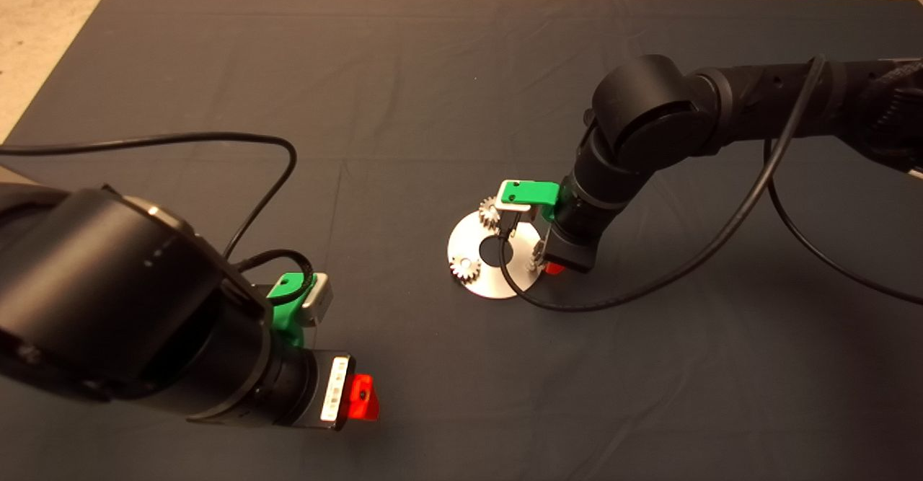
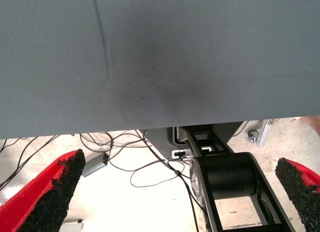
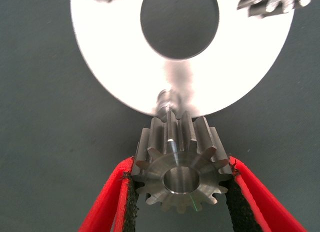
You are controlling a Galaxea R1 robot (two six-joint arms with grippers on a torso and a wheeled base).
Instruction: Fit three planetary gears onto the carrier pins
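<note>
The shiny carrier disc (image 1: 469, 239) lies mid-mat, and shows large in the right wrist view (image 3: 120, 62). Two gears sit on its pins: one at the far edge (image 1: 489, 213), one at the near left edge (image 1: 466, 270). My right gripper (image 3: 181, 192) is shut on the third gear (image 3: 180, 167) and holds it just above and beside the last free pin (image 3: 166, 98), at the disc's right edge (image 1: 537, 256). My left gripper (image 2: 175, 192) is open and empty at the lower left, over the mat's near edge (image 1: 358, 397).
The dark mat (image 1: 433, 91) covers the table. The right arm's black cable (image 1: 649, 279) loops over the mat beside the disc. In the left wrist view the floor with cables (image 2: 145, 167) and the robot's base (image 2: 225, 174) lie past the mat's edge.
</note>
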